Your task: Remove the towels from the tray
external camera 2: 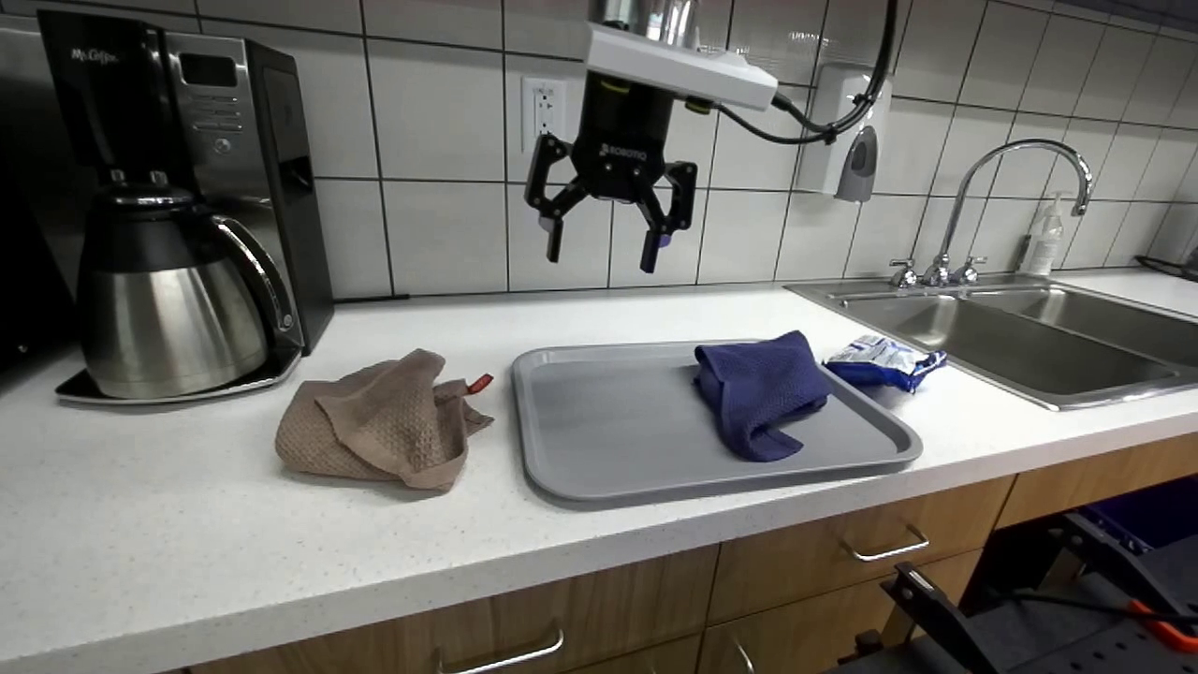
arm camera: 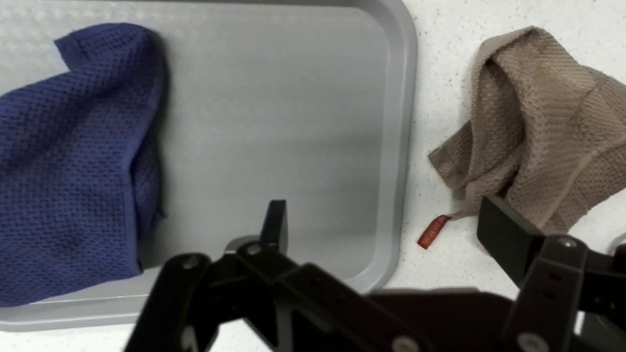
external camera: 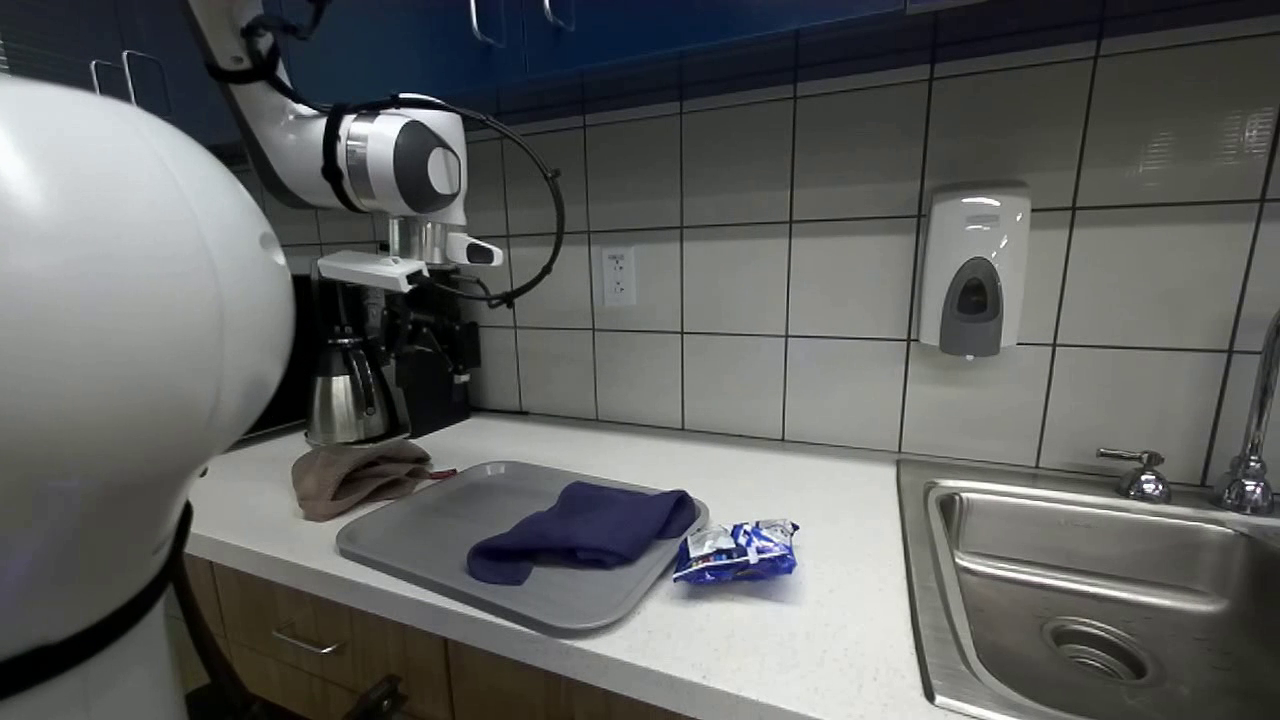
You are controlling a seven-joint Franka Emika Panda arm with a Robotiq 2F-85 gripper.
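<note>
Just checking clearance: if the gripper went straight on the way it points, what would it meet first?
Probably the tray, near its edge beside the brown towel: the open gripper points down, though depth leaves the exact spot uncertain.

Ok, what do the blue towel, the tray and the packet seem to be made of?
Blue towel: matt woven cloth, by its dimpled texture and soft folds; fibre unclear.
Tray: probably moulded plastic, dull satin finish, from its even grey and rounded corners; coated metal is possible.
Packet: thin glossy film, plastic or foil, by its crinkles and glints.
</note>
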